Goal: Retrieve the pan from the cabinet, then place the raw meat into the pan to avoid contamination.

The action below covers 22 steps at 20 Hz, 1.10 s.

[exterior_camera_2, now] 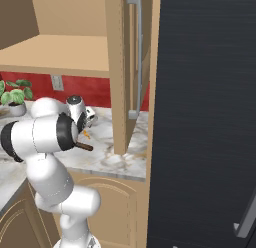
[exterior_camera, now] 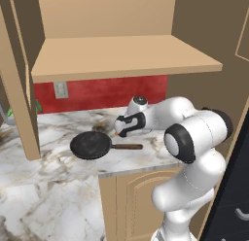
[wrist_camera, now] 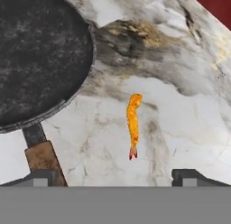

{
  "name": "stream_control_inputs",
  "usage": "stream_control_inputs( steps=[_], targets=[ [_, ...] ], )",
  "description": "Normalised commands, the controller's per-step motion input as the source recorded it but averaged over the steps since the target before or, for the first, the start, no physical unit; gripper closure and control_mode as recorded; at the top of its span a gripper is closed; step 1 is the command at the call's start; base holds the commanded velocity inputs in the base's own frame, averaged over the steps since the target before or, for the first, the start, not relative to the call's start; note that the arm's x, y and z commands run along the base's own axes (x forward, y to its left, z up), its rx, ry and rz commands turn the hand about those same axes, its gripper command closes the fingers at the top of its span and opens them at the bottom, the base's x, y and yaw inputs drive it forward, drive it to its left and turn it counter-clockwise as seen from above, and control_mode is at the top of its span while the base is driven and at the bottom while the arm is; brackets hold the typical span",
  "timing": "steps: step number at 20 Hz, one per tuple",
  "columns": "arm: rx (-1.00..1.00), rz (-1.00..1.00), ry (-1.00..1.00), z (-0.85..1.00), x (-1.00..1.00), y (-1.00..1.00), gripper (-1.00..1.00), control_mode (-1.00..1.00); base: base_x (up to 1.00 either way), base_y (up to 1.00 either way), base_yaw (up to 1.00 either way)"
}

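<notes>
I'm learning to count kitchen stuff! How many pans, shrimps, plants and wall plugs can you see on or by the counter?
Pan: 1
Shrimp: 1
Potted plant: 1
Wall socket: 1
Total: 4

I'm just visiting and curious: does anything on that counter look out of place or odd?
One thing: a small orange shrimp lies bare on the marble counter, beside the pan and not in it. The pan sits flat and empty. The open claw hovers over the shrimp. Nothing looks spilled or broken.
</notes>
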Motion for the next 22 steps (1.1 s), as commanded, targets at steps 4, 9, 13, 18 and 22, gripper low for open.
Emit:
stream_control_inputs(
  steps=[4,9,13,18,22],
  targets=[
    [-0.05,-0.15,0.01,-0.12,0.23,0.01,-1.0,-1.0,0.0,0.0,0.0],
    [0.0,-0.09,-0.01,-0.04,0.19,0.12,-1.0,-1.0,0.0,0.0,0.0],
    [0.0,-0.05,-0.05,-0.07,0.17,0.02,-1.0,-1.0,0.0,0.0,0.0],
    [0.02,-0.01,-0.05,-0.27,0.17,0.0,-1.0,-1.0,0.0,0.0,0.0],
    [0.03,0.0,0.0,-0.32,0.2,0.0,-1.0,-1.0,0.0,0.0,0.0]
  ],
)
